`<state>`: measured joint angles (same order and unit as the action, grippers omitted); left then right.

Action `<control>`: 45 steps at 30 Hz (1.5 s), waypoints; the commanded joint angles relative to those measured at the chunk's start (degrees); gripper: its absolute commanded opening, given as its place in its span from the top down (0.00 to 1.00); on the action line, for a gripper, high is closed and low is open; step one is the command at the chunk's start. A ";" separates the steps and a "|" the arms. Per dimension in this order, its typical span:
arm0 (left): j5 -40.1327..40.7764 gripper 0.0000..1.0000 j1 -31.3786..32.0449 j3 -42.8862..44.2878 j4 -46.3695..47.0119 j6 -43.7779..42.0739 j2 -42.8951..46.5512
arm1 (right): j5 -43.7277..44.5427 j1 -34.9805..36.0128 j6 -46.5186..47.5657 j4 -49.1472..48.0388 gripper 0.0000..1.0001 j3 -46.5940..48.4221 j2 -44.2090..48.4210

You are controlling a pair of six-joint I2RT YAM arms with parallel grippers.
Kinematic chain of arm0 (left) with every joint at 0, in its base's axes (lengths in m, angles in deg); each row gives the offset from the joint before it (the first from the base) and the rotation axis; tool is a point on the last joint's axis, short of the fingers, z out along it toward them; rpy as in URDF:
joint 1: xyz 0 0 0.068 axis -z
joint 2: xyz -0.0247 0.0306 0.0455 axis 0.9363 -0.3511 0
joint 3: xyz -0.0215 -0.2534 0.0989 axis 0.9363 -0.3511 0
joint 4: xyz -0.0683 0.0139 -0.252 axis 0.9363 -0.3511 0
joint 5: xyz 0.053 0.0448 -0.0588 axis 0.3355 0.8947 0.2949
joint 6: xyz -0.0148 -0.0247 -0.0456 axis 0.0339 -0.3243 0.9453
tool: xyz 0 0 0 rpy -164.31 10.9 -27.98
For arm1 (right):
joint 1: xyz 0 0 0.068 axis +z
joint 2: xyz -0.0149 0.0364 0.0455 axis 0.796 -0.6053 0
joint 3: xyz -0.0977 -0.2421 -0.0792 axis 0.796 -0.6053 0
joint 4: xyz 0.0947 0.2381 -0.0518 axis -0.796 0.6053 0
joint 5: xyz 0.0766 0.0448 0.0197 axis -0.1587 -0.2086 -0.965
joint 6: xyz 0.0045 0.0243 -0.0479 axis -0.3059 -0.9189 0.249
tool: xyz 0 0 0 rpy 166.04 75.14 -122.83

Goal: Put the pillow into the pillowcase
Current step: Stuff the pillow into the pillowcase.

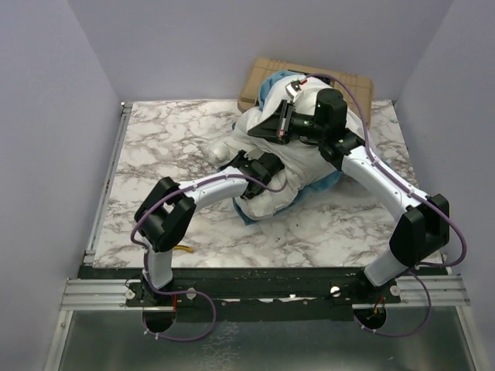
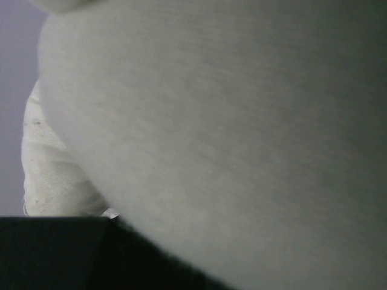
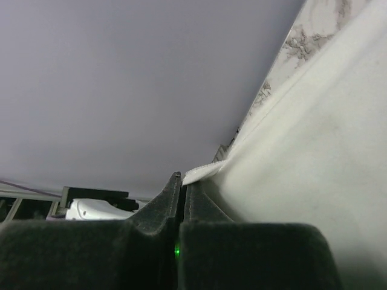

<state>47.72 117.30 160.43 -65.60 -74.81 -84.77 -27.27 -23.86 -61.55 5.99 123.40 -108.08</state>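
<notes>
Right pincer (image 3: 183,180): jaws closed flat together, with a thin white fabric edge nipped at the tips. I take it for the white inner side of the pillowcase (image 1: 325,182), not the stuffing. In the top view this pincer sits high on the far part of the white bundle, pointing left.

Left pincer (image 1: 251,164): pushed into the near-left flank of the bundle. Its wrist view is filled by plump white cloth, most likely the pillow (image 2: 242,151), so I cannot tell how its jaws stand or whether they hold anything.

Bundle: at the back right of the marble table (image 1: 170,147), its far end against a tan toolbox (image 1: 267,71).

Progress, my judgement:
- Blue cloth shows at the far end and along the near and right edges, so the case lies wrapped around or under the pillow
- Only some of the blue outside is in view, the rest is white
- I cannot separate pillow from case lining, so depth of insertion is unknown
- Left to do: draw the case over the whole pillow, then lay it flat
</notes>
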 commanded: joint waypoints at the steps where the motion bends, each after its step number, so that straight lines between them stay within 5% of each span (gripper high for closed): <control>1: -9.29 1.00 4.38 6.99 -9.50 -13.80 -10.70 | -21.04 12.29 -12.21 -24.58 1.00 4.81 6.84; 9: -14.19 1.00 4.42 11.38 -12.57 -12.42 -13.47 | -23.44 13.20 -8.79 -20.01 1.00 0.62 10.28; 14: -15.73 1.00 4.32 11.08 -12.47 -10.10 -10.23 | -21.13 15.18 11.53 7.88 1.00 4.66 11.62; 22: -19.05 1.00 4.36 -1.23 -10.25 -5.21 7.36 | 5.27 13.13 22.01 29.34 1.00 11.18 13.85; 29: -24.57 1.00 4.29 -11.20 -5.22 -3.34 31.03 | 24.34 12.18 24.65 37.45 1.00 15.05 17.67; 34: -31.85 1.00 3.88 -12.74 -2.70 -0.23 41.87 | 28.43 12.22 27.47 44.15 1.00 11.57 17.01; 39: -37.40 1.00 3.22 -15.65 2.32 5.90 47.31 | 29.26 12.25 27.48 43.13 1.00 0.97 17.61; 45: -30.70 1.00 3.19 -20.15 6.34 16.28 43.16 | 32.97 11.87 29.34 37.95 1.00 -4.95 14.29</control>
<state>18.43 119.70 142.03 -70.47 -69.06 -37.69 5.40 -13.18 -33.49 51.98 117.44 -91.12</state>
